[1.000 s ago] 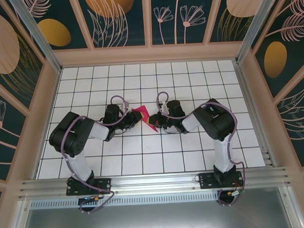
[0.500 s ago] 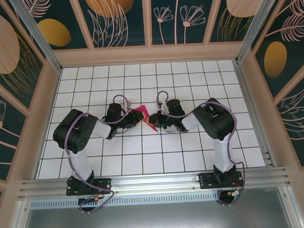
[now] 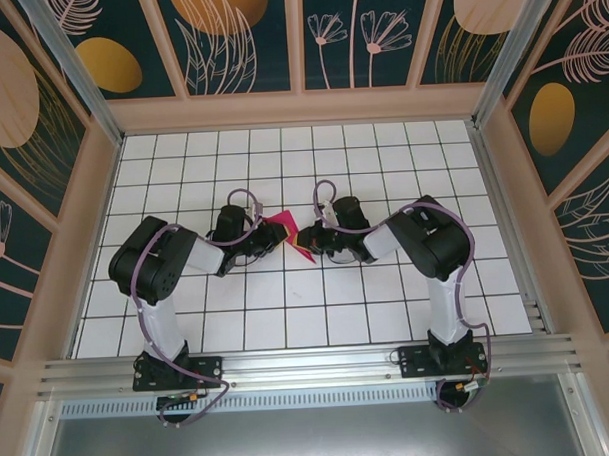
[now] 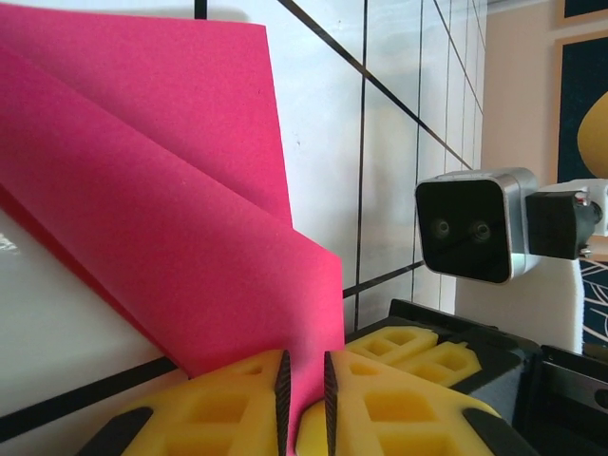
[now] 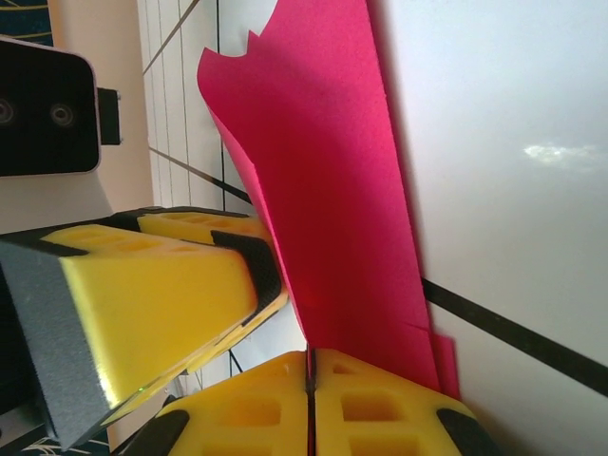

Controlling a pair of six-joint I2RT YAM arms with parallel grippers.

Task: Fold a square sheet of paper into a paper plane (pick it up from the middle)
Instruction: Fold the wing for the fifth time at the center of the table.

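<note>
The square sheet of paper (image 3: 289, 233), magenta-pink and folded into a creased, pointed shape, sits mid-table between both grippers. My left gripper (image 3: 271, 239) comes at it from the left. In the left wrist view the paper (image 4: 171, 209) stands up from the tiles, and its lower edge runs down into the narrow gap of my left gripper (image 4: 304, 366), whose pads stand slightly apart. My right gripper (image 3: 311, 244) meets the paper from the right. In the right wrist view my right gripper (image 5: 309, 366) has its pads pressed together on the bottom corner of the paper (image 5: 332, 190).
The white gridded table (image 3: 382, 165) is walled by wooden panels (image 3: 300, 108). The two grippers nearly touch: the right one's yellow fingers (image 4: 418, 351) and camera (image 4: 470, 228) sit close by the left, and the left one's finger (image 5: 161, 294) crowds the right wrist view.
The left gripper's jaws have narrowed around the paper's edge and its arm has shifted slightly right. The right gripper and the paper have hardly moved.
</note>
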